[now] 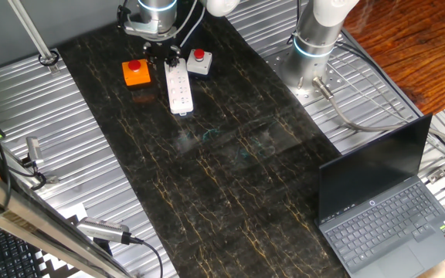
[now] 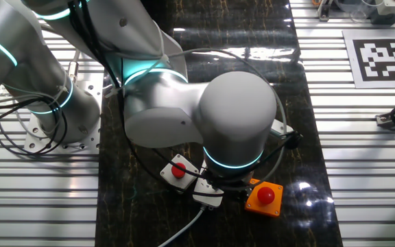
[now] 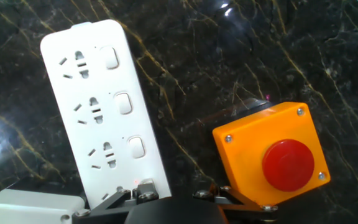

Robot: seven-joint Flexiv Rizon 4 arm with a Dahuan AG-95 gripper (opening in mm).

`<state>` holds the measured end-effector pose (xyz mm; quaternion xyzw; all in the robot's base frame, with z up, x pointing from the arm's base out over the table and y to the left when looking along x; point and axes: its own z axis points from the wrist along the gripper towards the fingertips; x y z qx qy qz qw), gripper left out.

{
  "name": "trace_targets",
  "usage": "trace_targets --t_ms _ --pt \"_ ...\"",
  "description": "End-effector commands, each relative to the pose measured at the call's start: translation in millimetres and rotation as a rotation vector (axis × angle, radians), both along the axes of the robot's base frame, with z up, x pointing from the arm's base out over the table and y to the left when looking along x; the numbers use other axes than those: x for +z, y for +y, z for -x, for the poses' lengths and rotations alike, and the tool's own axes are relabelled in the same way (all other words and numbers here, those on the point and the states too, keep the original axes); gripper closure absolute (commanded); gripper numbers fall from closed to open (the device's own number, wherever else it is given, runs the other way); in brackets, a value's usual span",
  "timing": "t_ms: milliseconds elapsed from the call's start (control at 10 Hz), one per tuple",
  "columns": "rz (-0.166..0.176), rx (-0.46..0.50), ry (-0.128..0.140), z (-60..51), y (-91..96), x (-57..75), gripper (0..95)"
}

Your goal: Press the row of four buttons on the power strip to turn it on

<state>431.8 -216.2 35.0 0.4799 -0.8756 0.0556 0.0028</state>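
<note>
The power strip is a long white bar lying on the dark marble table, and three of its white buttons show in a row along its right side. My gripper is at the bottom of the hand view, over the strip's near end, and covers that part of the row. From one fixed view, the gripper sits low over the far end of the strip. In the other fixed view the arm hides nearly all of the strip. No view shows the fingertips clearly.
An orange box with a red button stands right of the strip, and a grey box with a red button stands on its other side. A second arm's base and an open laptop are at the table's right.
</note>
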Motion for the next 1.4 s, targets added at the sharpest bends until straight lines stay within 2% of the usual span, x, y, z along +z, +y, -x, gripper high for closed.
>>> trace_targets --t_ms 100,200,400,500,600,1000,1400 --pt "0.001 0.001 -0.002 -0.2 -1.1 -11.8 57.0" --pt "-0.009 0.002 0.005 0.3 -0.6 -7.2 57.0" --pt "-0.004 -0.009 0.025 1.3 6.3 12.6 57.0" --pt "0.001 -0.010 0.024 1.7 11.1 21.3 57.0" --pt "0.002 -0.010 0.021 1.4 14.2 23.9 57.0" --pt "0.002 -0.036 0.013 -4.7 27.5 16.9 57.0" --pt "0.004 -0.044 0.009 -8.6 33.1 11.8 57.0"
